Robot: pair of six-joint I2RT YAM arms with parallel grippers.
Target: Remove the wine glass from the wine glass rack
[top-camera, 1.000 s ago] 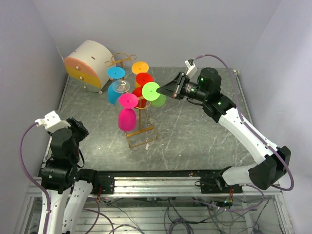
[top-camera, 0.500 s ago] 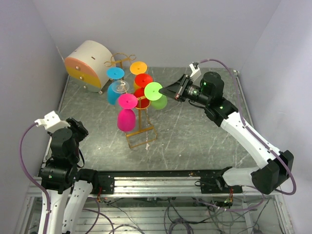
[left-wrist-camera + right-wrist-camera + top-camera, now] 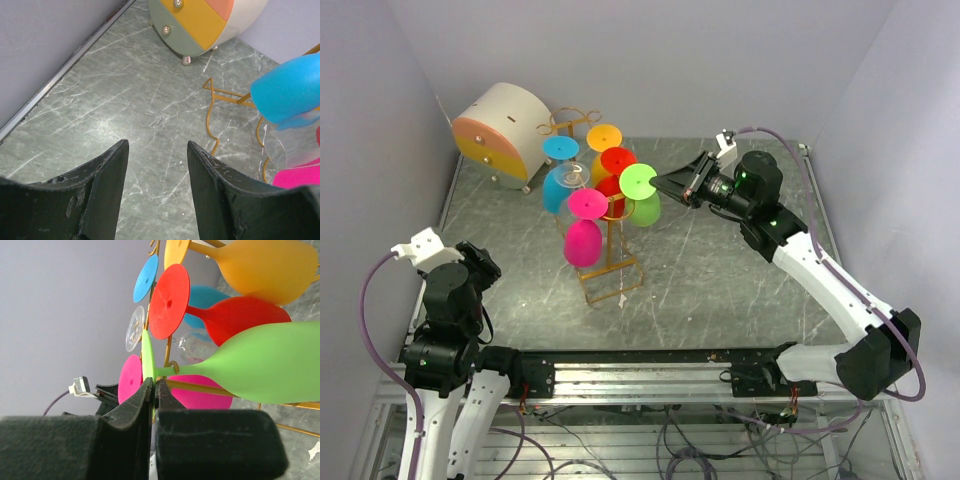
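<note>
The gold wire wine glass rack [image 3: 610, 272] stands mid-table with several coloured glasses hanging upside down from its arms: blue [image 3: 558, 187], orange [image 3: 604, 137], red [image 3: 617, 161], pink [image 3: 583, 240] and a green wine glass [image 3: 643, 207]. My right gripper [image 3: 665, 181] is shut on the rim of the green glass's foot disc [image 3: 148, 355]; its stem [image 3: 172, 371] still sits in a rack hook. The green bowl [image 3: 270, 365] fills the right of the right wrist view. My left gripper [image 3: 156, 150] is open and empty over the bare table at the near left.
A round white-and-orange drum-shaped box [image 3: 500, 130] stands at the back left, also in the left wrist view [image 3: 210, 20]. Grey walls close the table on the left, back and right. The rack's base frame [image 3: 220, 115] lies to the right of the left gripper.
My right gripper has drawn back to the right with the green glass's foot, and the green glass has shifted slightly right on the rack. The left arm has not moved.
</note>
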